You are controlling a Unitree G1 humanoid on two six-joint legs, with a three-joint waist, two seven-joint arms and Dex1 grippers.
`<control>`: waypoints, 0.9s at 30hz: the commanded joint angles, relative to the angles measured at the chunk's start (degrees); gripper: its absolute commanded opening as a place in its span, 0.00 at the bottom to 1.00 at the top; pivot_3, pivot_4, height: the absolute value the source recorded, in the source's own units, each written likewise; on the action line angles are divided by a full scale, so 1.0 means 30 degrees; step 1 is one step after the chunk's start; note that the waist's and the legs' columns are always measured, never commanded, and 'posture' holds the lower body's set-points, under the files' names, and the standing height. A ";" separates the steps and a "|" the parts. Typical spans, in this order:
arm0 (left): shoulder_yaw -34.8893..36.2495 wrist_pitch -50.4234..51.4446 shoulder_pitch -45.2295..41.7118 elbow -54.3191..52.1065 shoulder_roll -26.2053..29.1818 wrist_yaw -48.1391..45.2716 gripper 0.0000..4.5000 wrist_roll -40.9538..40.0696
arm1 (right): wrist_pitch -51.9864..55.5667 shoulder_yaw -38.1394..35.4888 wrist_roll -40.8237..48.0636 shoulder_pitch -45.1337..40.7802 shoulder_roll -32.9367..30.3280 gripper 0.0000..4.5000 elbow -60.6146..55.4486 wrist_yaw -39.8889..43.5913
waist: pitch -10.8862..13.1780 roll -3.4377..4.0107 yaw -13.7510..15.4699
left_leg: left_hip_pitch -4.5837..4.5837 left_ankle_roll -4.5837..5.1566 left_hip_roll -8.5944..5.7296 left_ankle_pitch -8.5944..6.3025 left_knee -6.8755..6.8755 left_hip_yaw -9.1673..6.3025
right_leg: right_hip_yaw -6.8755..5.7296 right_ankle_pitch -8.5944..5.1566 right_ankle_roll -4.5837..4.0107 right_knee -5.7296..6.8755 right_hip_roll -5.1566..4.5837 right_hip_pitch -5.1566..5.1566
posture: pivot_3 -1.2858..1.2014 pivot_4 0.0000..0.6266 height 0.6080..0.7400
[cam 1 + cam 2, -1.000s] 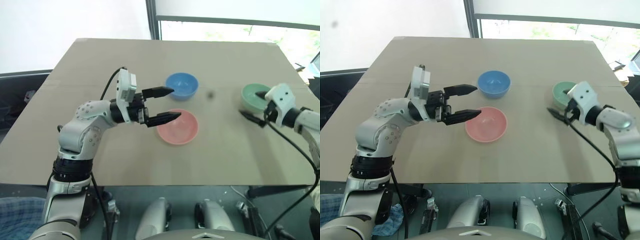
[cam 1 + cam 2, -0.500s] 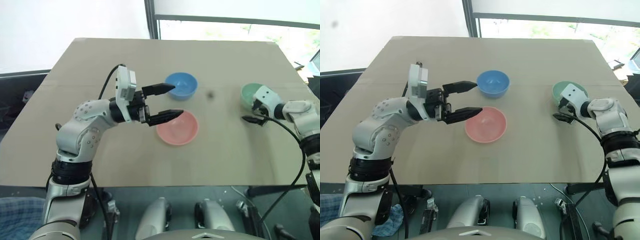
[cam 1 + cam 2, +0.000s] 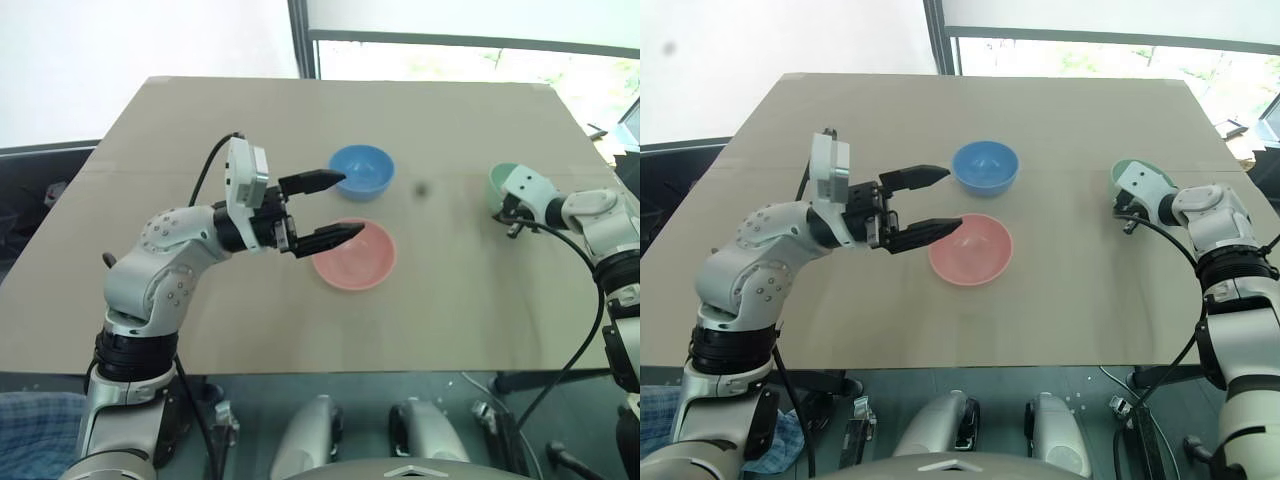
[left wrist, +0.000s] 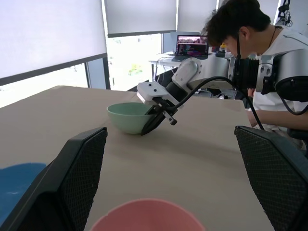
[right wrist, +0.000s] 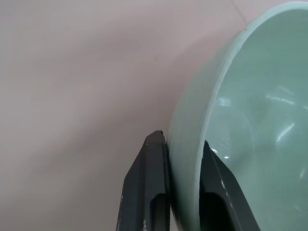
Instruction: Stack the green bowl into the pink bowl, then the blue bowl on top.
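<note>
Brown tabletop [image 3: 250, 320] before bright windows, carrying three upright bowls, mouths up. Pink bowl [image 3: 358, 258] lies near the centre, with the blue bowl [image 3: 364, 170] just beyond it, apart. Left gripper [image 3: 338, 208], fingers spread wide and holding nothing, hangs level above the tabletop at the pink bowl's left rim. Green bowl [image 3: 503, 180] stands well apart at the right edge; right gripper [image 5: 179, 159] is pinched onto its near rim, one finger inside, one outside. A person [image 4: 269, 62] sits beyond the tabletop near a laptop [image 4: 191, 46].
</note>
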 commanded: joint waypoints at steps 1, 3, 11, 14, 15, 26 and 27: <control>0.0417 -0.0259 0.0056 -0.0622 0.0356 -0.0023 1.00 -0.0008 | -0.0533 -0.0233 0.0011 0.0578 -0.0525 0.02 -0.2159 0.0600 | 0.0000 0.0000 -0.0005 | 0.0000 0.0000 0.0001 0.0000 -0.0004 0.0000 | 0.0001 0.0000 0.0000 -0.0001 0.0000 -0.0003 | 0.52 0.24 1.00; 0.0591 -0.0212 0.0230 -0.0674 0.0559 0.0004 1.00 -0.0022 | -0.0516 -0.0460 0.0243 0.0980 -0.0669 0.02 -0.3840 0.0816 | 0.0002 0.0003 -0.0039 | -0.0004 -0.0001 0.0001 -0.0001 -0.0008 -0.0001 | 0.0002 0.0000 0.0000 -0.0002 0.0000 -0.0009 | 0.52 0.24 1.00; 0.2254 -0.0272 0.1719 -0.0240 0.2643 -0.0143 1.00 0.0260 | 0.3808 -0.0781 0.2130 0.3821 -0.1005 0.02 -1.6493 0.2690 | 0.0020 0.0034 -0.0294 | -0.0015 -0.0004 0.0025 -0.0003 -0.0037 -0.0007 | 0.0004 -0.0001 0.0000 0.0001 0.0004 -0.0041 | 0.52 0.24 1.00; 0.3069 -0.0315 0.2621 -0.0066 0.3476 -0.0360 1.00 0.0438 | 0.4801 -0.0408 0.2663 0.4030 -0.0554 0.02 -1.9804 0.2774 | 0.0020 0.0032 -0.0275 | -0.0009 -0.0001 0.0016 -0.0008 -0.0033 -0.0013 | 0.0000 0.0000 0.0000 0.0001 -0.0013 -0.0031 | 0.52 0.24 1.00; 0.3300 -0.0450 0.3018 0.0010 0.3854 -0.0513 1.00 0.0633 | 0.4951 -0.0188 0.2768 0.3978 -0.0377 0.02 -2.0885 0.2816 | 0.0021 0.0035 -0.0300 | -0.0015 0.0000 0.0015 -0.0009 -0.0034 -0.0014 | 0.0000 0.0000 0.0000 -0.0003 -0.0019 -0.0036 | 0.52 0.24 1.00; 0.5081 -0.0833 0.5896 0.0888 0.5814 -0.1532 1.00 0.1201 | 0.7453 0.2044 0.3730 0.3444 0.1074 0.02 -2.6458 0.2741 | 0.0017 0.0026 -0.0186 | -0.0013 0.0003 -0.0007 -0.0018 -0.0054 -0.0041 | -0.0026 -0.0004 -0.0011 -0.0019 -0.0062 -0.0046 | 0.52 0.24 1.00; 0.5094 -0.0872 0.5936 0.0965 0.5844 -0.1551 1.00 0.1240 | 0.7487 0.2307 0.3594 0.3402 0.1207 0.02 -2.6470 0.2600 | 0.0015 0.0022 -0.0182 | -0.0014 0.0004 -0.0007 -0.0019 -0.0054 -0.0041 | -0.0027 -0.0004 -0.0011 -0.0019 -0.0063 -0.0046 | 0.52 0.24 1.00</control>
